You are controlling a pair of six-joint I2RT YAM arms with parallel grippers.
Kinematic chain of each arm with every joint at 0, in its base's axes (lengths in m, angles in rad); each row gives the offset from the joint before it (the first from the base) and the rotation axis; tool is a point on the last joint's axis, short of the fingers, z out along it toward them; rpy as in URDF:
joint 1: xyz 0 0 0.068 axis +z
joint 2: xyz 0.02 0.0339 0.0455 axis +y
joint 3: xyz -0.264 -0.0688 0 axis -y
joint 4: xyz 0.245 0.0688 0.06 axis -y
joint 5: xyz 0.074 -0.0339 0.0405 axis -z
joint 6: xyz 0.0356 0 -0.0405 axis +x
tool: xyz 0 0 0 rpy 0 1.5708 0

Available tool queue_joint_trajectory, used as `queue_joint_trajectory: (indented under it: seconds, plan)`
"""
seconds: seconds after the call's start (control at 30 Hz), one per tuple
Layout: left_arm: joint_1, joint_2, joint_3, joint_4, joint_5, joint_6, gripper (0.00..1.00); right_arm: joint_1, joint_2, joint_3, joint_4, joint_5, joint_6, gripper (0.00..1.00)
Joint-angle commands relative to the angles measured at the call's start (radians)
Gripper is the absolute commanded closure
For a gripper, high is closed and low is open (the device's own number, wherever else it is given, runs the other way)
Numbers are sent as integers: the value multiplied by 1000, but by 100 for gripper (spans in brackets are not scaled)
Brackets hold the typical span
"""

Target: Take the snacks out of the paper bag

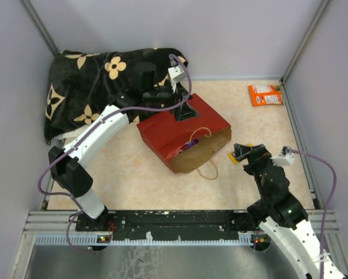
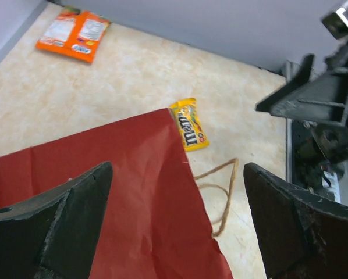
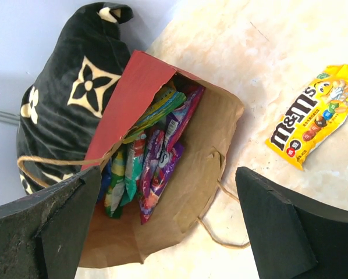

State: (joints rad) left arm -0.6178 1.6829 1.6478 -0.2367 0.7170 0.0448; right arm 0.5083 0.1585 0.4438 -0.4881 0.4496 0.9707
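The red paper bag lies on its side with its brown mouth facing my right arm. My left gripper hovers open over its red back. My right gripper is open and empty just in front of the mouth. Inside the bag I see purple, green and teal packets. A yellow M&M's pack lies on the table beside the mouth, and it also shows in the left wrist view. An orange packet lies at the far right corner.
The black flower-patterned pillow sits at the back left, touching the bag's far end. One of the bag's looped handles trails on the table at the mouth. Walls close in the left, back and right sides.
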Motion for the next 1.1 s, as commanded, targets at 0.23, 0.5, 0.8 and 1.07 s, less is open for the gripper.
queue_joint_trajectory:
  seconds: [0.23, 0.5, 0.8, 1.07]
  plan:
    - [-103, 26, 97, -344, 85, 297, 3, 6, -77, 11, -37, -10, -27, 1]
    - [-186, 81, 107, -340, -82, 313, 6, 6, -70, 1, -17, -27, -34, 1]
    - [-195, 130, 134, -278, -140, 304, 52, 6, -50, 18, 4, -42, -58, 1]
    - [-203, 70, -6, -75, -269, 183, 100, 6, 42, -90, 210, -218, 83, 5]
